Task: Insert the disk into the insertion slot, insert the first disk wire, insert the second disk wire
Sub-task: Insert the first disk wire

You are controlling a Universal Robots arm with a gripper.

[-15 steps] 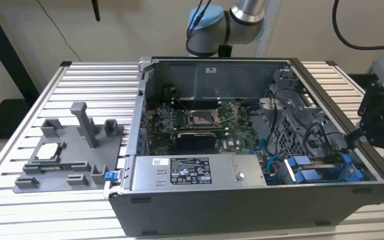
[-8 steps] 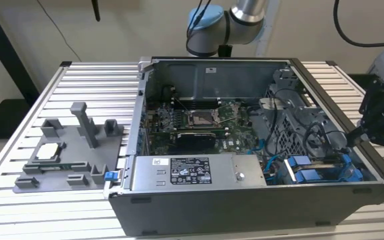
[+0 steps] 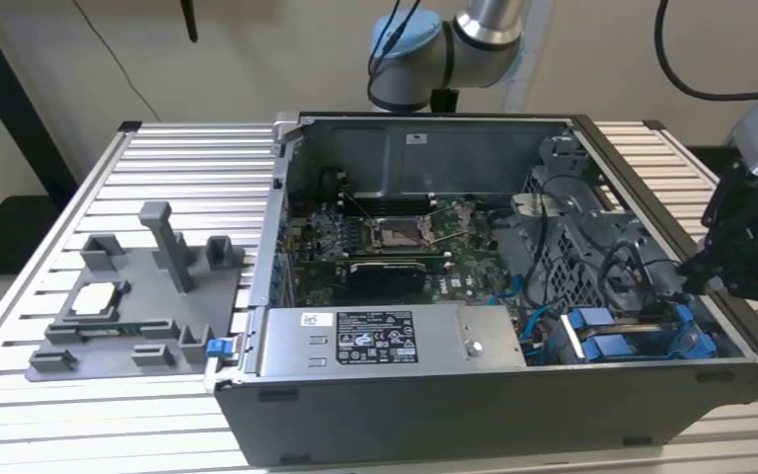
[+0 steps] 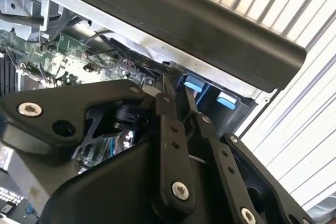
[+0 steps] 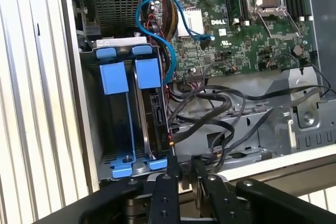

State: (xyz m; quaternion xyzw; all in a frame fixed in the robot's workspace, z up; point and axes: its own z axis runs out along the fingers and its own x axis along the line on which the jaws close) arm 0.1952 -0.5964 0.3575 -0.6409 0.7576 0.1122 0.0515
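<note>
We see a slatted aluminium table [image 3: 37, 415] carrying an open computer case [image 3: 485, 425], which takes up the middle and the exterior view's right. Inside it the motherboard [image 3: 393, 232] lies at the centre of the frame, with a labelled power supply [image 3: 379, 341] just below it. A grey fixture tray [image 3: 129, 326] rests on the slats at the exterior view's lower left, well apart from the work. The drive cage [image 5: 90, 129] fills the case's corner at the exterior view's lower right, and the gripper [image 3: 686, 279] hangs over it from the right edge of the frame. Its fingers [image 4: 169, 129] are drawn close together with a thin gap between them; we cannot tell whether anything is pinched there. The disk [image 5: 156, 109] sits fully inside the insertion slot [image 5: 143, 129], the bay nearer the motherboard, beside a second blue-fronted carrier [image 5: 113, 77]. In the first wrist view the gripper's tips stand just beyond the disk's end opposite its blue front, near it, among black cables [image 5: 220, 108]; contact with them is unclear. A blue cable [image 5: 157, 14] loops between cage and motherboard.
</note>
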